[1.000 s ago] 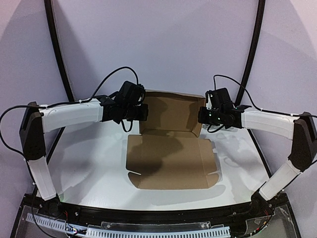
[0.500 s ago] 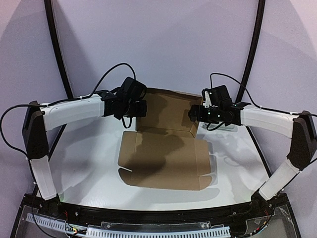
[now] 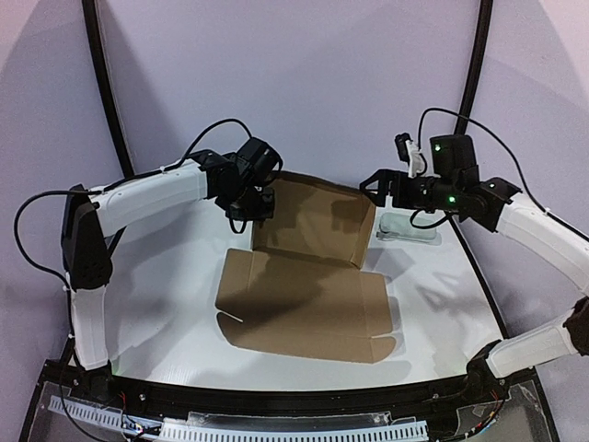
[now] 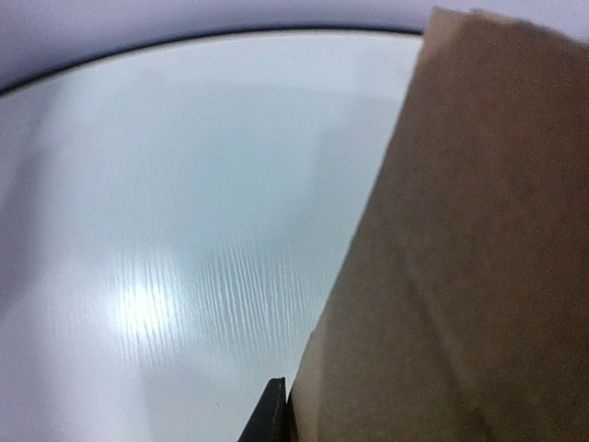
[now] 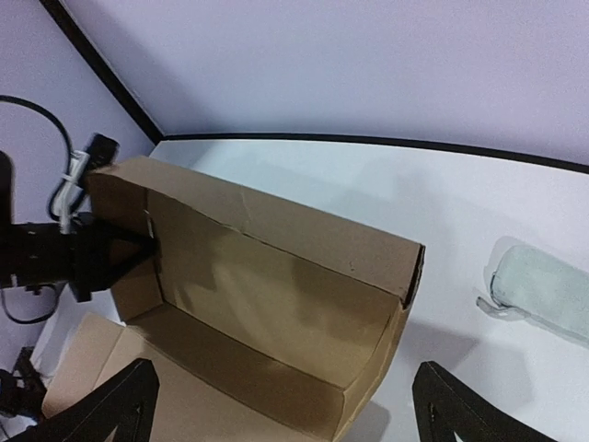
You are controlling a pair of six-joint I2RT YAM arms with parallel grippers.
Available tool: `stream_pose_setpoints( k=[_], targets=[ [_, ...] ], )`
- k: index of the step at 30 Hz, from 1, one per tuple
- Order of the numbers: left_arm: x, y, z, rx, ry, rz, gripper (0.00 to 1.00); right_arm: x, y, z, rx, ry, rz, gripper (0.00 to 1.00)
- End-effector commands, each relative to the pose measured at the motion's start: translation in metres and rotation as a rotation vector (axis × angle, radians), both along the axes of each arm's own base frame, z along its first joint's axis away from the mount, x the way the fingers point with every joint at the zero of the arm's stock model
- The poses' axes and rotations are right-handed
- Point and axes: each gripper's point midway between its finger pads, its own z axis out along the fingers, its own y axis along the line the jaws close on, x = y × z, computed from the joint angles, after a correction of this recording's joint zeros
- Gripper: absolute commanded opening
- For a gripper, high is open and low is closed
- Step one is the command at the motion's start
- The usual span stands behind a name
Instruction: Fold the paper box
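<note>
the box [image 3: 304, 295] lies in the middle of the table [image 3: 156, 276], its front part flat and its back part stood up like a little wall. the left claw [image 3: 262, 200] is at the wall's left end, likely to hold it up. one finger [image 4: 273, 419] touches the card, but i cannot tell if it pinches. its arm reaches in from the left. the right claw [image 3: 373, 187] hangs spread wide, holding nothing, raised just beside the right end.
</note>
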Motion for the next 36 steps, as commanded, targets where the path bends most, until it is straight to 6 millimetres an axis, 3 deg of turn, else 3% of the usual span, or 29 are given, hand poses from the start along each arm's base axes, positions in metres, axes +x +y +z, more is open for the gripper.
stream_pose_setpoints(
  k=[1, 8, 13, 15, 16, 18, 20, 21, 25, 29, 33, 36],
  targets=[
    [-0.027, 0.009, -0.026, -0.078, 0.262, -0.041, 0.13, -0.011, -0.016, 0.005, 0.016, 0.094, -0.018, 0.98],
    [-0.068, 0.026, -0.066, -0.064, 0.602, -0.093, 0.19, -0.015, -0.038, -0.009, -0.004, 0.251, -0.046, 0.98],
    [-0.084, 0.040, -0.095, 0.034, 0.726, -0.078, 0.23, -0.010, -0.048, -0.021, -0.023, 0.306, -0.072, 0.98],
    [-0.090, 0.045, -0.106, 0.070, 0.770, -0.075, 0.27, -0.007, -0.049, -0.027, -0.023, 0.326, -0.074, 0.98],
    [-0.089, 0.046, -0.109, 0.081, 0.776, -0.074, 0.36, -0.005, -0.049, -0.031, -0.022, 0.337, -0.074, 0.98],
    [-0.077, 0.040, -0.096, 0.061, 0.727, -0.081, 0.73, -0.001, -0.048, -0.035, -0.019, 0.352, -0.068, 0.98],
    [-0.066, 0.035, -0.084, 0.044, 0.680, -0.095, 0.89, 0.003, -0.048, -0.036, -0.019, 0.350, -0.068, 0.98],
    [-0.052, 0.029, -0.068, 0.013, 0.627, -0.106, 0.96, 0.006, -0.048, -0.038, -0.023, 0.353, -0.066, 0.98],
    [-0.015, 0.025, -0.024, -0.107, 0.507, -0.100, 0.99, 0.020, -0.048, -0.045, -0.038, 0.359, -0.052, 0.98],
    [0.010, 0.040, 0.005, -0.132, 0.405, -0.061, 0.99, 0.036, -0.044, -0.048, -0.070, 0.298, 0.075, 0.98],
    [0.025, 0.064, 0.043, -0.138, 0.294, 0.003, 0.99, 0.064, -0.049, -0.048, -0.163, 0.179, 0.102, 0.98],
    [0.026, 0.104, 0.069, -0.031, 0.184, 0.142, 0.99, 0.076, -0.040, -0.054, -0.166, 0.199, 0.162, 0.98]
  ],
)
